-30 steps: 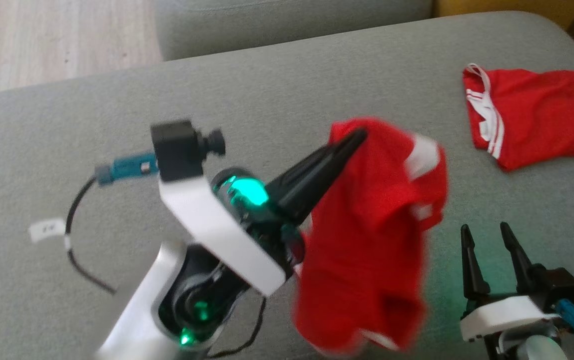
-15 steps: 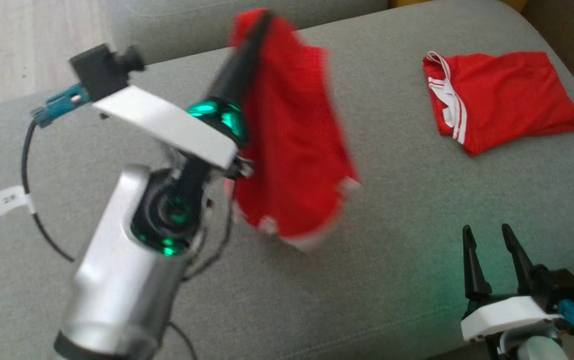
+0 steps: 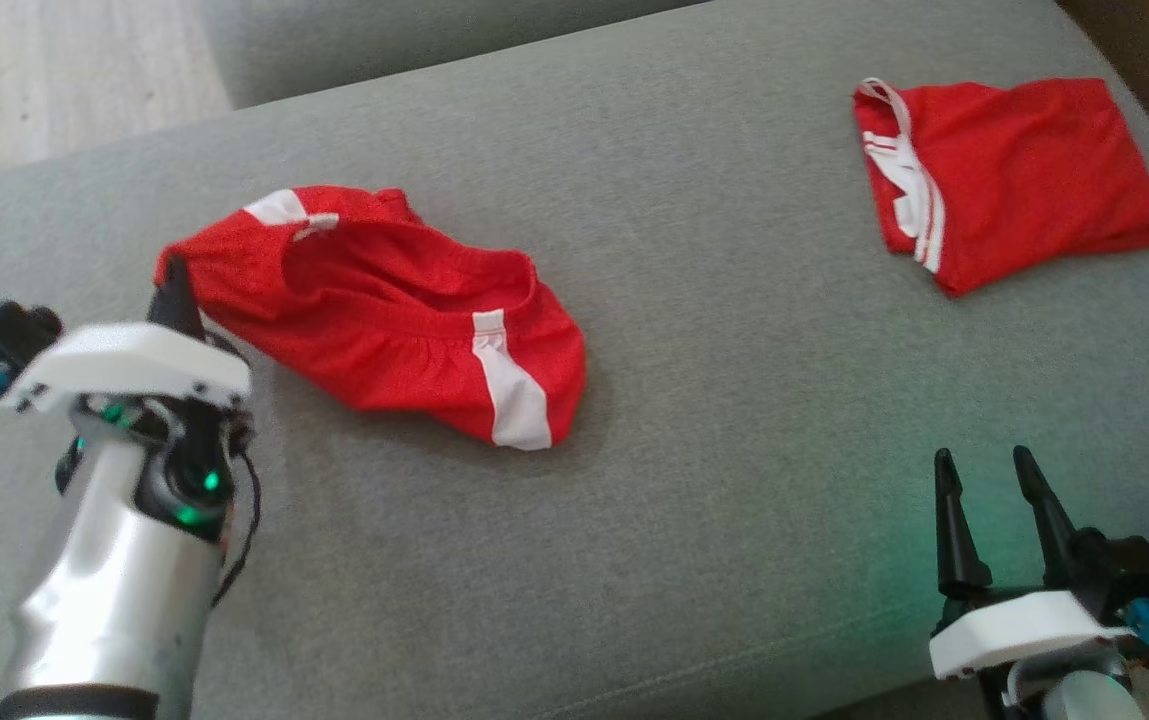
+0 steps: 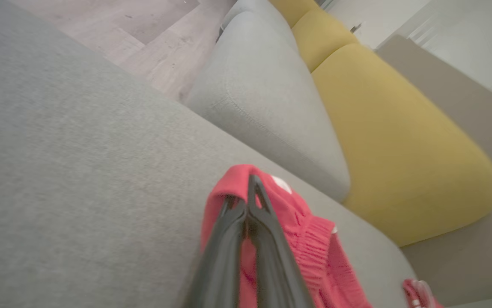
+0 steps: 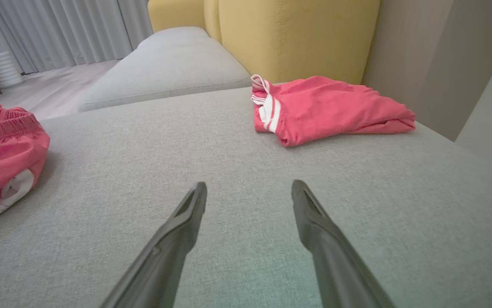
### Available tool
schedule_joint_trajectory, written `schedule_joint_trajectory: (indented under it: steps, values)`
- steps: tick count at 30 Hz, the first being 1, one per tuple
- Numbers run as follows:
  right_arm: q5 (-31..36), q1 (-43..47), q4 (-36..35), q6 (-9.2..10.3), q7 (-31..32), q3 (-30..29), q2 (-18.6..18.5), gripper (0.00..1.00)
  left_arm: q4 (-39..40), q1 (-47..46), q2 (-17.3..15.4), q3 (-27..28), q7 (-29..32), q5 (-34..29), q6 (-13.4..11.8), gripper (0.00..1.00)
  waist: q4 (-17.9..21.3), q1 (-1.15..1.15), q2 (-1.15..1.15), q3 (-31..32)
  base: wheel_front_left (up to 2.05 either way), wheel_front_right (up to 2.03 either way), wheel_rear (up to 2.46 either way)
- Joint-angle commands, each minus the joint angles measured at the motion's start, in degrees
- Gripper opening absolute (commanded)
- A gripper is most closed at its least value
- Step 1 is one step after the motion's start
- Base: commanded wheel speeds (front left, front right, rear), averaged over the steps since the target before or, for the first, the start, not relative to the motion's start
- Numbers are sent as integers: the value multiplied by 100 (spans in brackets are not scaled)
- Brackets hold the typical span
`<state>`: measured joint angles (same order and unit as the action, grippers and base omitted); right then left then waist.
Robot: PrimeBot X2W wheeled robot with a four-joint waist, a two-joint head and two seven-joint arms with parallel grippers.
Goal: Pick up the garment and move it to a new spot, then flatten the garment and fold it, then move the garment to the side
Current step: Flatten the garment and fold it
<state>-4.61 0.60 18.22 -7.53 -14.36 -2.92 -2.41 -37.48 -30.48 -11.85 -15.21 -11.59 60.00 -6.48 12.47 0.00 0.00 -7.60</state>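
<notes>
Two red pieces lie on the grey sofa cushion (image 3: 734,480): garment (image 3: 384,310) at left, edge pinched in left gripper (image 4: 250,184); folded garment (image 3: 1024,180) far right. Right gripper (image 3: 989,480) spread, holding nothing. Yellow backrest (image 4: 400,141), wood floor (image 3: 54,80) behind.

Down on the grey sofa cushion (image 3: 734,450), red fabric shorts (image 3: 384,310) with white side stripes and a gathered elastic waistband. Crumpled rather than flat, with the waistband gaping open upward in a loose oval. One white stripe on the near edge toward five o'clock, another on the far rim toward eleven o'clock. Placed at about ten o'clock in the head view, left of centre. At the nine-o'clock end, draped over and pinched between the closed jaws of the left gripper (image 4: 251,184). In the right wrist view, bunched at the nine-o'clock edge, resting on the cushion.
</notes>
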Motion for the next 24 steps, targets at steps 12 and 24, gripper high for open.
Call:
schedule_joint_trajectory:
  steps: [12,24]
  values:
    - [219,-119,-262,4,-63,137,-47,100,342,93,-197,-811,-338,-2390,-40,100,-576,0,0,269,0,0,0]
    - [359,152,-441,4,-63,61,-47,100,2894,2259,142,-366,-340,-4079,19,100,-832,0,0,512,0,0,0]
